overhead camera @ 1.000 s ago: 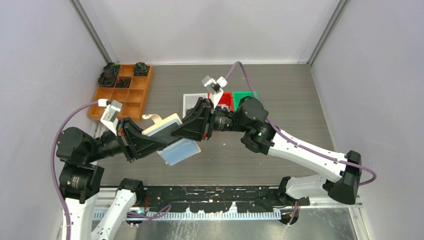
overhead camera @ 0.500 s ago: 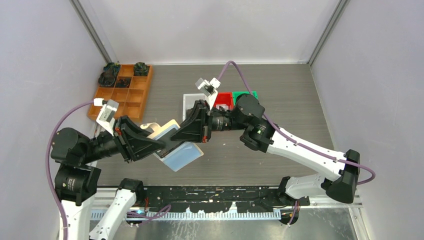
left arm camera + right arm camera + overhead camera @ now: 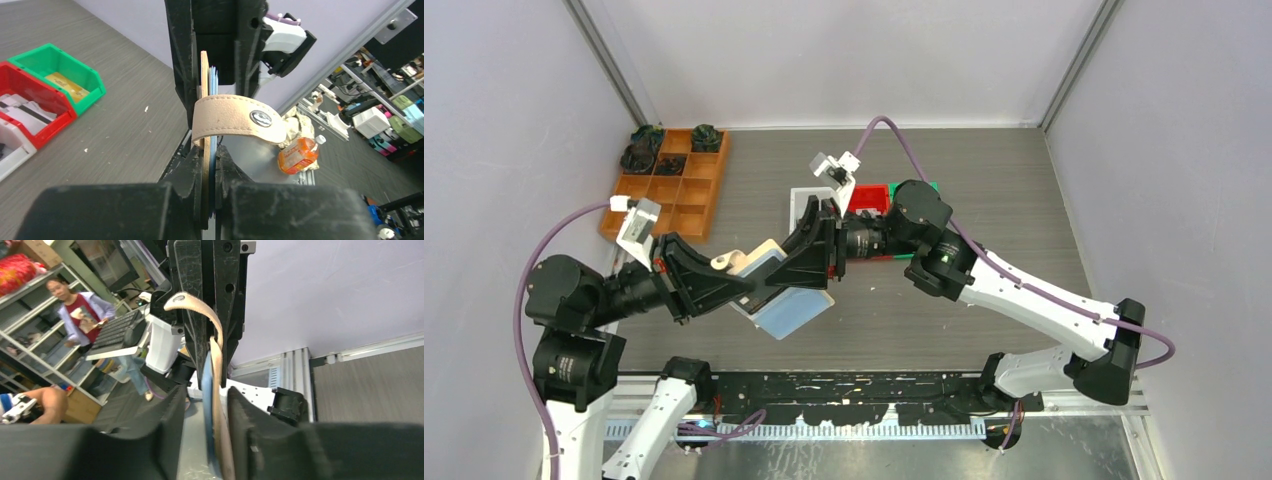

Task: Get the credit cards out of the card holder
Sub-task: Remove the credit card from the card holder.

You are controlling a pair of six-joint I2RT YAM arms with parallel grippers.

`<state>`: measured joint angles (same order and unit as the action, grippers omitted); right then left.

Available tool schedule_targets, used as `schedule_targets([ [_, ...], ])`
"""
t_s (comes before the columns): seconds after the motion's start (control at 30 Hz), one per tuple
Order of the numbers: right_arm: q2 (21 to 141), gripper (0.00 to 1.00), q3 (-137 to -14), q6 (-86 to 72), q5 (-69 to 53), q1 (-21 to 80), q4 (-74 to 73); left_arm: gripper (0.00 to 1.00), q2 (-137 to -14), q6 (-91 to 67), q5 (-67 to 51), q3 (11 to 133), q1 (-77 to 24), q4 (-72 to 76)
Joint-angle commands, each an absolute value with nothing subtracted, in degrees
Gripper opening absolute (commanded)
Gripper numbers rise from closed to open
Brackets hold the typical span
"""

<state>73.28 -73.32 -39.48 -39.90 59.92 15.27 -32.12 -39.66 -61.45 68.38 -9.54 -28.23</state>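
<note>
Aloft, card holder (image 3: 792, 312) pinched by left jaws, loosely between parted right jaws.

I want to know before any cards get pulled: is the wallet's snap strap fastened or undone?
Undone. The strap curls loosely off the edge of the wallet, with its snap end hanging free in both wrist views.

Up in the upper left of the overhead view sits the orange-brown compartment tray (image 3: 717, 182), with dark clumps (image 3: 639, 153) packed into its far cells and the nearer cells bare. The grey wood-grain table (image 3: 1014, 200) runs wide to the right. Over to the left wrist view: green bin (image 3: 90, 97), red bin (image 3: 52, 127) and white bin (image 3: 9, 159) stand side by side down the left edge, touching. At right of centre, an orange bottle (image 3: 298, 154) lies off the table. In the right wrist view, at upper left, there's a person in a red top (image 3: 80, 307) by shelves.
</note>
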Motion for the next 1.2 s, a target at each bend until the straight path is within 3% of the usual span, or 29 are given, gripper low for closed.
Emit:
schedule_targets([
  [0.0,72.0,0.5,-76.8,-37.5,-33.1,59.5,13.7,0.0,-32.5,-35.6,-56.0,68.7,-9.7,-31.0],
  [0.1,67.7,0.61,-74.2,-39.8,-21.1,57.6,13.9,0.0,-32.3,-33.8,-49.7,67.7,-9.7,-32.1],
  [0.3,61.9,0.61,-67.8,-47.5,-11.5,56.0,16.5,0.0,-33.2,-34.9,-35.4,65.6,-9.7,-32.2],
  [0.63,68.6,0.54,-61.8,-58.0,-15.9,59.4,26.9,0.0,-32.1,-38.1,-29.1,63.6,-9.7,-29.6],
  [1.17,75.7,0.44,-60.5,-61.8,-16.8,59.8,33.6,0.0,-32.6,-43.0,-33.9,63.7,-9.7,-28.6],
])
